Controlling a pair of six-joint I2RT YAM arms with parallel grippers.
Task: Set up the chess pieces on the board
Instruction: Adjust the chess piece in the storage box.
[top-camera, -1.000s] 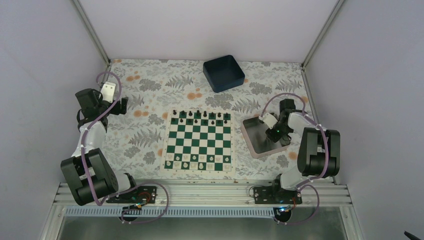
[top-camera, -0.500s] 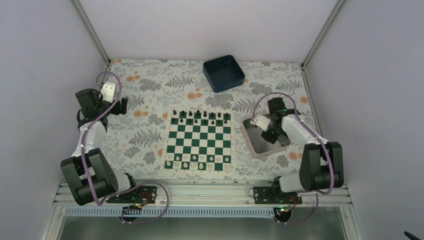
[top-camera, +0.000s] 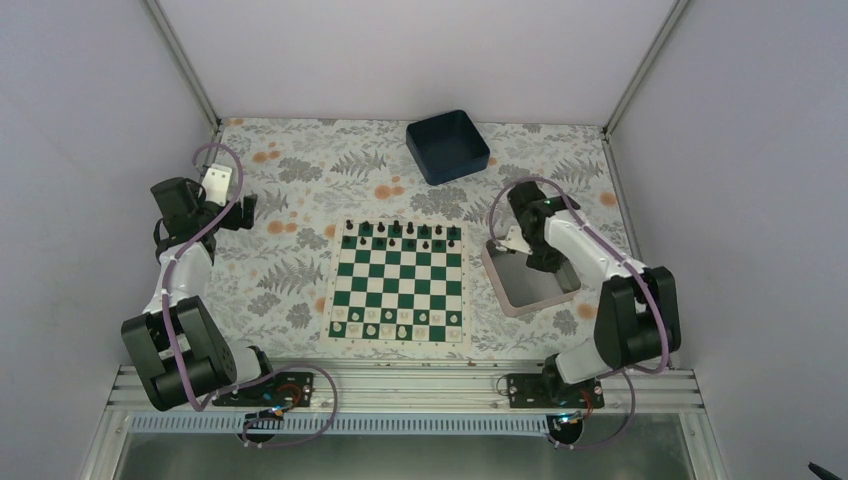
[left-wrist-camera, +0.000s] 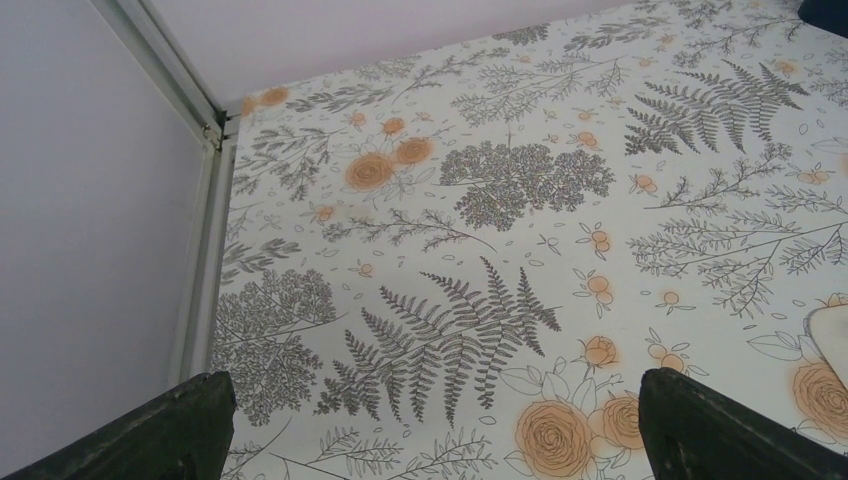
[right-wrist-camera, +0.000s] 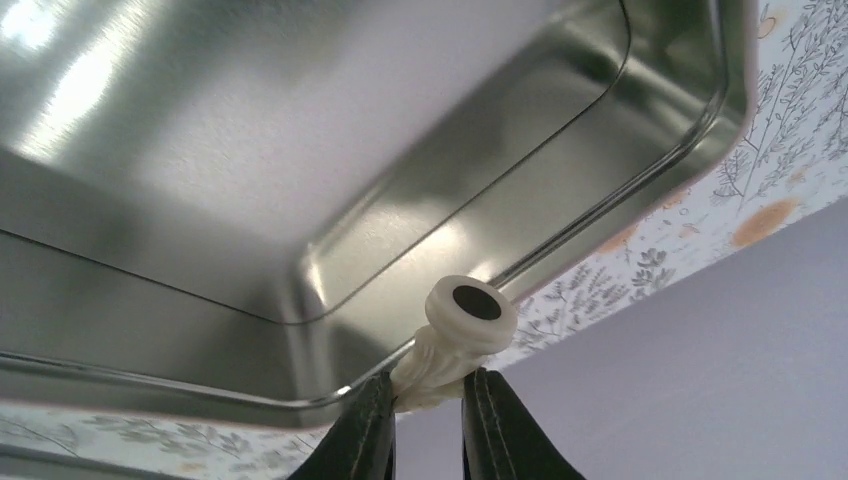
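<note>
Clamping a chess piece (right-wrist-camera: 457, 338), right gripper (right-wrist-camera: 428, 402) overhangs tray (right-wrist-camera: 300, 150).

- Chess piece (right-wrist-camera: 455, 340): upper part buried between right gripper fingers (right-wrist-camera: 365, 430); type not tellable.
- Same fingers: cut off by bottom edge.
- Tray (right-wrist-camera: 200, 150), beyond fingers: runs off top and left edges.
- Left gripper fingers (left-wrist-camera: 150, 430): tips only, at bottom corners.
- Pieces on board (top-camera: 400, 282), overhead view: too small to identify.

The shallow silver metal tray (right-wrist-camera: 250, 130) is polished and mirror-glossy. The cream plastic chess piece (right-wrist-camera: 452, 345) looks smooth; the floral-printed tabletop (left-wrist-camera: 520, 260) is matt.
</note>
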